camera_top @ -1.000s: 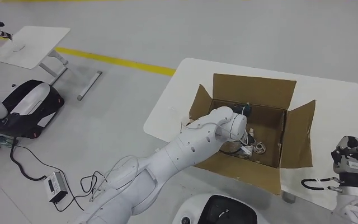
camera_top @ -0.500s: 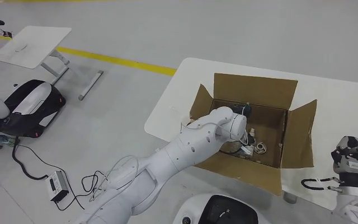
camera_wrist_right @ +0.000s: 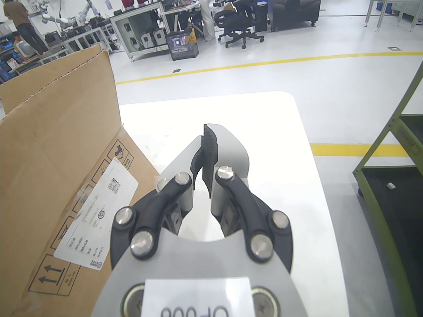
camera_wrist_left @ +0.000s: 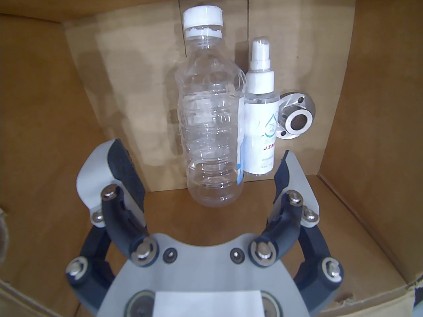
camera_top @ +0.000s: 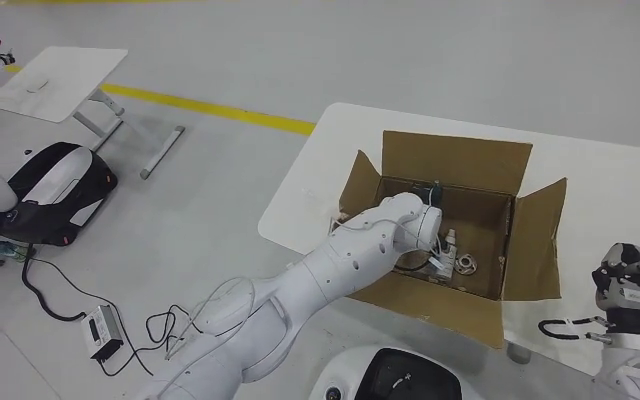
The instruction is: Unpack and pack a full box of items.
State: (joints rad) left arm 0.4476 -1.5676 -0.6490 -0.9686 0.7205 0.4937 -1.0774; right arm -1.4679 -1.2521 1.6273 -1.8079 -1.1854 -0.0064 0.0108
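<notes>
Desk carries the open cardboard box, flaps out. Items are inside it, so imo this is the unpack phase, at the approach-to-grasp step. Left hand is down inside the box, fingers spread wide, nothing between them, lined up w/ the base end of the clear water bottle. Right hand sits over the desk just outside the box wall, pads pressed together, empty. The water bottle lies flat on the box floor, cap pointing away from the left hand. The white spray bottle lies parallel and touching it along one side. A metal flange sits just beside the spray bottle on its far side, prob touching but can't confirm. Next move, my call: push fwd so the pads straddle the water bottle's body, close, lift straight out. Tight spot is the spray-bottle side, w/ no gap there, so that finger has to wedge in or it'll shove the spray bottle and flange. The bottle looks thin-walled and empty-ish, so moderate grip force, else it crushes or squirts out.
</notes>
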